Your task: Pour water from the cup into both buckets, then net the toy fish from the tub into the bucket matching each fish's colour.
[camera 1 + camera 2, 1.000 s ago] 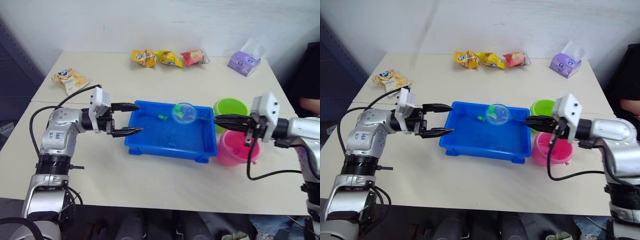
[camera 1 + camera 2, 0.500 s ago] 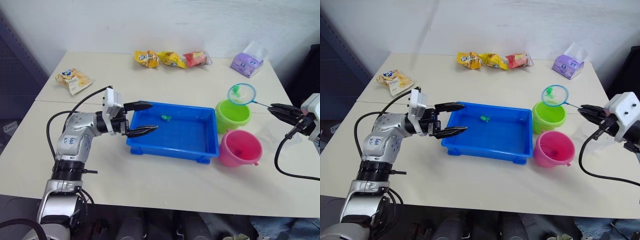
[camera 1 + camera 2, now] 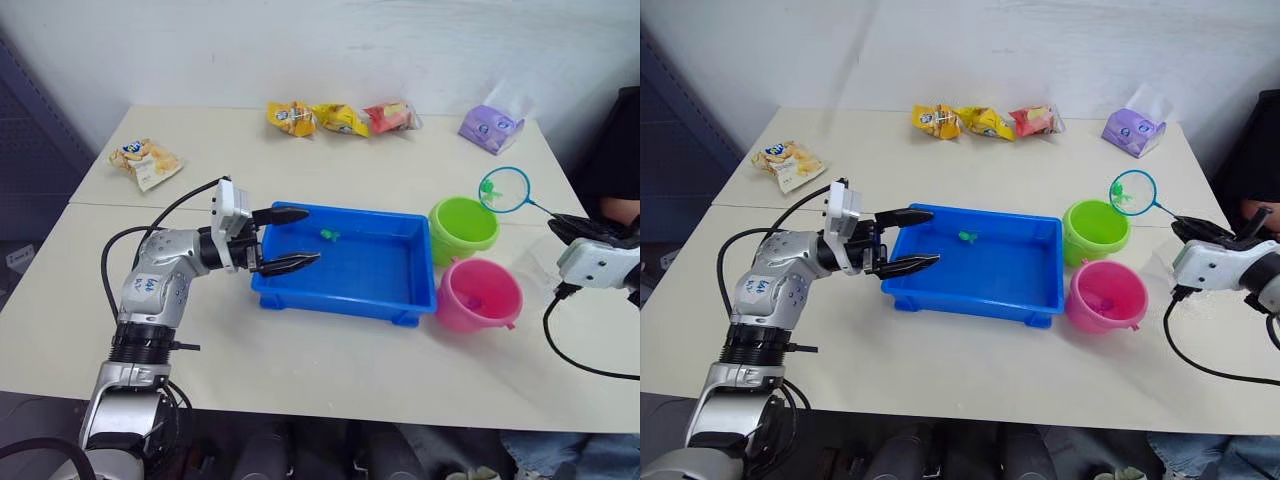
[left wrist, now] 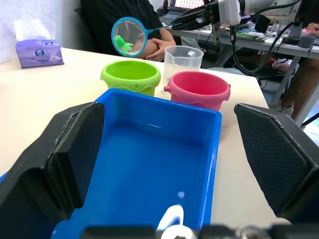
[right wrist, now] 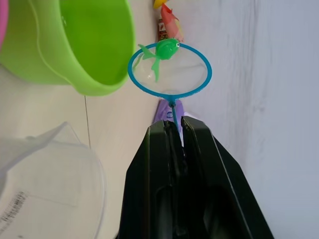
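The blue tub [image 3: 345, 280] sits mid-table with a green toy fish [image 3: 327, 235] near its far wall. To its right stand the lime green bucket [image 3: 463, 225] and, nearer me, the pink bucket [image 3: 480, 295]. My right gripper [image 5: 178, 124] is shut on the net's dark handle. The net [image 3: 504, 189] hangs in the air just beyond the green bucket's right rim, with a green fish [image 5: 164, 50] in it. The clear cup [image 4: 183, 59] stands behind the pink bucket, close to my right gripper. My left gripper [image 3: 311, 235] is open over the tub's left end and holds nothing.
Snack packs [image 3: 340, 117] and a purple tissue pack [image 3: 488, 127] lie along the table's far edge. Another snack bag [image 3: 145, 162] lies at the far left. A person in dark clothes [image 3: 620, 150] sits at the table's right side.
The net has come up out of the tub with a green fish and travelled right, past the green bucket. My left gripper stays open at the tub's left end.
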{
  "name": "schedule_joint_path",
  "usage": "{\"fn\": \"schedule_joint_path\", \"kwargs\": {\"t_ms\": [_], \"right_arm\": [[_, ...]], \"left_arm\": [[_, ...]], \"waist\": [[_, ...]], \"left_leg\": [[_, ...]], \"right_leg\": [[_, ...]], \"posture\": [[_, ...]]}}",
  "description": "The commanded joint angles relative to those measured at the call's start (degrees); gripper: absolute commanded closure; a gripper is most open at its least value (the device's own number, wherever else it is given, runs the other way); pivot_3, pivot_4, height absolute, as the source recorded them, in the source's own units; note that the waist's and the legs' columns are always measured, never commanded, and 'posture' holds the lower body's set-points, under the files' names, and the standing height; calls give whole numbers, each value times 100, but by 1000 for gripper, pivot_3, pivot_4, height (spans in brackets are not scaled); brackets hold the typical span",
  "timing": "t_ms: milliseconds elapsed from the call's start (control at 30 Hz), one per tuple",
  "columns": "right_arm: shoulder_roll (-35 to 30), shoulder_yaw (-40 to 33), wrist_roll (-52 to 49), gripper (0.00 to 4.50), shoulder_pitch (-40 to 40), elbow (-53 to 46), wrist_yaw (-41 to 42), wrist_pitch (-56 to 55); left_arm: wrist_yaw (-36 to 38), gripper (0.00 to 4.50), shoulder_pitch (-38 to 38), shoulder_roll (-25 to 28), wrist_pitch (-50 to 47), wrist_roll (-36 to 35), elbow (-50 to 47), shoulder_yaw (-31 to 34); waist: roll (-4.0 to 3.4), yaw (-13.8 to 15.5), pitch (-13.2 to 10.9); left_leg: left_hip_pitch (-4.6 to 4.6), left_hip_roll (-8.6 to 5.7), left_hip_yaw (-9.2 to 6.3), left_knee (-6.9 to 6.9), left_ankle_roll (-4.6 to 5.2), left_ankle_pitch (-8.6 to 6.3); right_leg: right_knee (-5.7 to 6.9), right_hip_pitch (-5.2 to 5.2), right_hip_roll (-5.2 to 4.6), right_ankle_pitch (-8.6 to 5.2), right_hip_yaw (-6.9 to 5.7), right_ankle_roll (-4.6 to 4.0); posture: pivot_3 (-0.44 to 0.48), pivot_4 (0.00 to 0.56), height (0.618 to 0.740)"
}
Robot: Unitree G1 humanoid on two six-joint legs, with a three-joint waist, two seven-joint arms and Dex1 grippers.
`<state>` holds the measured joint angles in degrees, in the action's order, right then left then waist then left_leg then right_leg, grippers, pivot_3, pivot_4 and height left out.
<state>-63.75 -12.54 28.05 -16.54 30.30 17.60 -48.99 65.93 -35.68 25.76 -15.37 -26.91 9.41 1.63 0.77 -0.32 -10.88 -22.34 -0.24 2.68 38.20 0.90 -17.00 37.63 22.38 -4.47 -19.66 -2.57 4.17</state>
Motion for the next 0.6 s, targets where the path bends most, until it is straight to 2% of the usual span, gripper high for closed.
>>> {"fn": "schedule_joint_path", "kwargs": {"t_ms": [33, 200, 367, 433, 500, 600], "right_arm": [[-301, 88, 773, 4500, -47, -58, -1032, -311], [-591, 323, 1560, 4500, -102, -54, -2122, -151], [-611, 444, 1165, 4500, -86, 92, -2275, -269], [-240, 522, -1089, 4500, 38, -217, -841, 52], [98, 650, -3769, 4500, 298, -1318, 793, 1032], [229, 521, -6231, 4500, 660, -3021, 2020, 3198]], "left_arm": [[5, 15, -109, -48, 107, -97, -150, 53], [-3, 15, -128, -106, 161, -82, -113, 52], [31, 15, -95, -79, 314, 5, -19, 40], [72, 15, -64, 23, 421, 51, 96, 102], [127, 15, -36, 169, 525, 64, 232, 206], [283, 15, 6, 416, 742, 46, 473, 346]], "waist": [[0, 1, 0], [0, 3, 0], [0, -6, 0], [2, -12, 0], [10, -48, -5], [6, -99, -4]], "left_leg": [[1, 0, 2, 0, -1, 1], [2, 1, 8, -1, -2, 2], [4, 2, 13, -2, -4, 2], [4, 2, 16, -2, -4, 2], [15, 10, 15, -3, -4, 2], [26, 16, 4, -6, -3, 2]], "right_leg": [[2, 1, 0, 0, 2, 0], [3, 3, 2, 0, 8, 0], [4, 3, 4, 0, 11, -1], [4, 4, 4, 0, 13, -1], [-7, -13, 15, 0, 9, 0], [-5, -27, 18, 0, 2, 0]], "posture": [[0, 150, 740], [0, 150, 740], [0, 150, 740], [0, 150, 740], [0, 150, 740], [0, 150, 740]]}}
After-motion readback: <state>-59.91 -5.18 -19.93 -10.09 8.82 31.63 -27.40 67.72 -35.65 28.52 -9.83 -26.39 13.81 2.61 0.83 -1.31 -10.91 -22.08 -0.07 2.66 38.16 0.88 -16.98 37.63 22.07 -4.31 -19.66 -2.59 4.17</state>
